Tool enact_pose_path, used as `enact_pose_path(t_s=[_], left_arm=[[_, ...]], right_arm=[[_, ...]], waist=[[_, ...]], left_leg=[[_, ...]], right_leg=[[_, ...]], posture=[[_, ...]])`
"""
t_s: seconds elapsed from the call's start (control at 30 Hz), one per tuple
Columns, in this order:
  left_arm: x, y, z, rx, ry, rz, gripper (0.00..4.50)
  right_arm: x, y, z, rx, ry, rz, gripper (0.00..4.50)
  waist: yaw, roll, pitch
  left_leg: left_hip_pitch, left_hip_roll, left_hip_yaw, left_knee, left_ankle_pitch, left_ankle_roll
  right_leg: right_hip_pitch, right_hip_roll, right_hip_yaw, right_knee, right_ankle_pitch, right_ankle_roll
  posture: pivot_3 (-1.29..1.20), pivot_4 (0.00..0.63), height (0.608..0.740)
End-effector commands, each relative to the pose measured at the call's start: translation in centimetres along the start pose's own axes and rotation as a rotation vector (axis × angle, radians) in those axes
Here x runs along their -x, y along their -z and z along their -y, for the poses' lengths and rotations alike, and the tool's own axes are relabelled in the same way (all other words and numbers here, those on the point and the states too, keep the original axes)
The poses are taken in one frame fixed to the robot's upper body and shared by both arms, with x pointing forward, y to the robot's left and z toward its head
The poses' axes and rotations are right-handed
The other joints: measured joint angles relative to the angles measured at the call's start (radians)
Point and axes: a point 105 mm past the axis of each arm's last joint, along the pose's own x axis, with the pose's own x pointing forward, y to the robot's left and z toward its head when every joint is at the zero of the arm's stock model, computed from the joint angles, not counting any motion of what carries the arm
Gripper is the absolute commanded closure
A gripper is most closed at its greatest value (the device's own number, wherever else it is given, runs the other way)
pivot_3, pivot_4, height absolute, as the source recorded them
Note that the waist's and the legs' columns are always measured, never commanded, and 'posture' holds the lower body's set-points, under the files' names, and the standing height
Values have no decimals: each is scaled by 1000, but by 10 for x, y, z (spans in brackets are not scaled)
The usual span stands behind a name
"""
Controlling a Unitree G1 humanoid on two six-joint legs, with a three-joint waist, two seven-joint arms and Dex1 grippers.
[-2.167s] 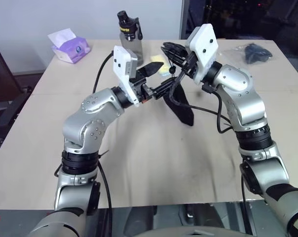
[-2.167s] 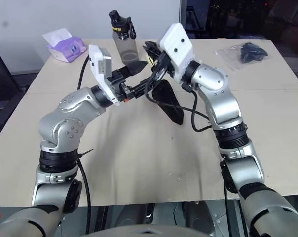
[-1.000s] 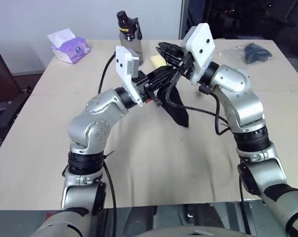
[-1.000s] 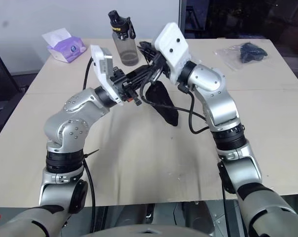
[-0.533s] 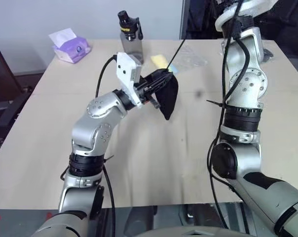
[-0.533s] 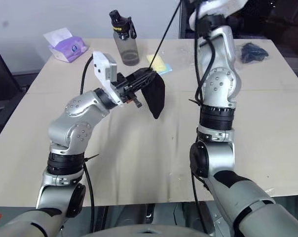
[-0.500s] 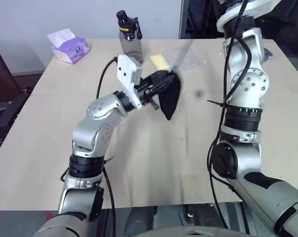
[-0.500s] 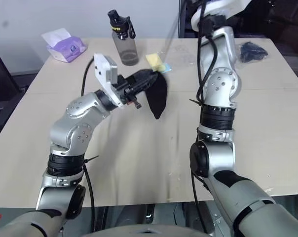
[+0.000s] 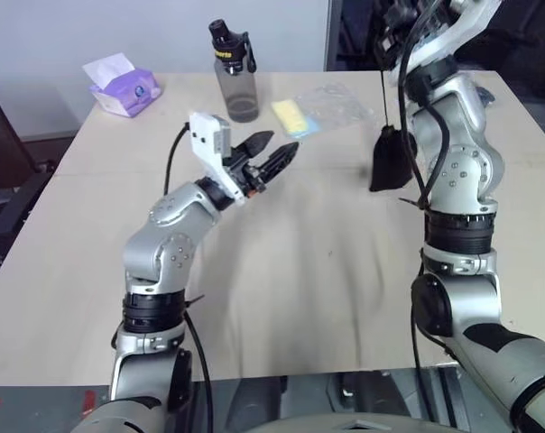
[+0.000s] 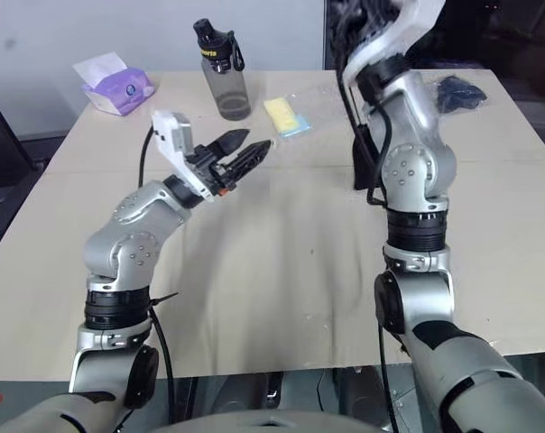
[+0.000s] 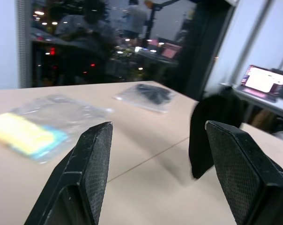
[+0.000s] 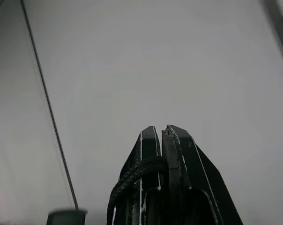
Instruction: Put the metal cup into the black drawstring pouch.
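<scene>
The black drawstring pouch (image 9: pixel 390 161) hangs by its thin cord (image 9: pixel 382 90) beside my raised right arm, its bottom at or just above the table; it is also seen in the left wrist view as the pouch (image 11: pixel 211 133). In the right wrist view my right gripper (image 12: pixel 161 129) is shut on the black cord (image 12: pixel 132 176). My left gripper (image 9: pixel 271 152) is open and holds nothing, a good way left of the pouch and above the table; its wide-apart fingers (image 11: pixel 97 159) point toward the pouch. No metal cup is in sight.
At the back of the tan table (image 9: pixel 281 271) stand a grey bottle with a black cap (image 9: pixel 237 77) and a purple tissue pack (image 9: pixel 124 86). A yellow item in a clear bag (image 9: pixel 297 115) lies behind my left gripper. A dark item in a clear plastic bag (image 10: pixel 457 91) lies far right.
My left gripper has let go of the pouch and closed somewhat, sinking a little. The right arm has pulled the pouch by its cord over to the right, where it now hangs.
</scene>
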Motion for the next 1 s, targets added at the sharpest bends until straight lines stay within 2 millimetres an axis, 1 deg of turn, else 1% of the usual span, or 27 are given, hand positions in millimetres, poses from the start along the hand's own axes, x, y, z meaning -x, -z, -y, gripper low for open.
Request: enact_pose_path(t_s=[0.03, 0.07, 0.1, 0.13, 0.2, 0.23, 0.3, 0.37, 0.43, 0.5, 0.6, 0.7, 0.73, 0.8, 0.87, 0.93, 1.0], left_arm=[[18, -9, -10, -65, -55, -8, 1205], [27, -4, -14, -67, -69, -34, 1182], [32, -1, -16, -68, -76, -52, 1182], [42, 6, -18, -62, -89, -82, 1182], [59, 16, -21, -31, -113, -119, 1182], [68, 22, -22, -23, -123, -144, 1182], [86, 34, -22, -20, -142, -199, 1182], [102, 47, -21, -5, -158, -252, 1182], [107, 52, -19, 0, -162, -274, 1182], [110, 57, -16, -7, -171, -283, 1182], [116, 64, -12, -30, -176, -317, 1182], [126, 71, -7, -72, -173, -363, 1182], [129, 73, -5, -88, -172, -376, 1182], [134, 77, -2, -105, -169, -394, 1182], [135, 76, -1, -111, -187, -374, 1182], [137, 79, 1, -133, -182, -381, 1182], [139, 83, 3, -144, -175, -394, 1182]], right_arm=[[12, 11, -14, 105, -97, -86, 4178], [21, 18, -13, 119, -116, -124, 3845], [27, 22, -13, 124, -130, -148, 3661], [37, 27, -8, 153, -123, -187, 3132], [54, 37, 2, 209, -119, -262, 2372], [62, 42, 7, 236, -117, -294, 1908], [84, 50, 19, 242, -120, -358, 1908], [112, 58, 31, 236, -121, -421, 1908], [124, 60, 36, 230, -125, -441, 1908], [160, 69, 47, 229, -140, -523, 1908], [208, 74, 55, 194, -182, -621, 1908], [245, 73, 59, 170, -237, -714, 1908], [256, 72, 63, 166, -234, -738, 1908], [269, 70, 70, 163, -213, -759, 1908], [291, 72, 87, 248, -174, -814, 1908], [308, 74, 94, 254, -161, -846, 1908], [311, 74, 99, 250, -141, -835, 1908]], waist=[[-5, 0, 0], [-7, 0, 0], [-9, 0, 0], [-9, 0, 0], [-10, 0, 0], [-10, 0, 0], [-10, 0, 0], [-8, 0, 0], [-6, 0, 0], [-5, -1, 0], [7, -1, 0], [8, -1, 0], [6, -1, 0], [5, -1, 0], [9, -1, -1], [12, -1, -1], [12, -1, -1]], left_leg=[[0, 0, 0, 0, 0, 0], [0, 0, 0, 0, 0, 0], [0, 0, 0, 0, 0, 0], [0, 0, 0, 0, 0, 0], [-1, 0, 0, 0, 0, 0], [-1, 1, 0, 0, 0, 0], [-1, 1, 0, 0, 0, 0], [0, 1, 0, 0, 0, 0], [0, 2, 0, 0, 0, 0], [0, 2, 1, 0, 0, 0], [4, 2, 0, 1, 0, 0], [4, 2, 4, 1, 0, 0], [4, 2, 5, 1, 0, 0], [5, 3, 6, 1, 0, 0], [6, 4, 6, 1, 0, 0], [6, 3, 6, 2, 0, 0], [6, 3, 6, 2, 0, 0]], right_leg=[[0, 0, 0, 0, 0, 0], [0, 0, 0, 0, 0, 0], [0, 0, 0, 0, 0, 0], [0, 0, 0, -1, 0, 0], [0, 0, 0, -1, 0, 0], [0, -1, 0, -2, 0, 0], [0, -1, 0, -2, 0, 0], [1, -1, 0, -3, 0, 0], [1, -1, 0, -3, -2, -2], [2, -1, 0, -4, -2, -3], [8, -1, 0, -7, -3, -4], [7, -1, 2, -9, -3, -4], [7, -1, 4, -9, -3, -3], [7, -1, 4, -9, -3, -3], [7, 0, 4, -8, -3, -2], [8, 0, 4, -8, -4, -1], [8, 0, 4, -8, -4, -2]], posture=[[0, 150, 740], [0, 150, 740], [0, 150, 740], [0, 150, 740], [0, 150, 740], [0, 150, 740], [0, 150, 740], [0, 150, 740], [0, 150, 740], [0, 150, 740], [0, 150, 740], [0, 150, 740], [0, 150, 740], [0, 150, 740], [0, 150, 740], [0, 150, 740], [0, 150, 740]])
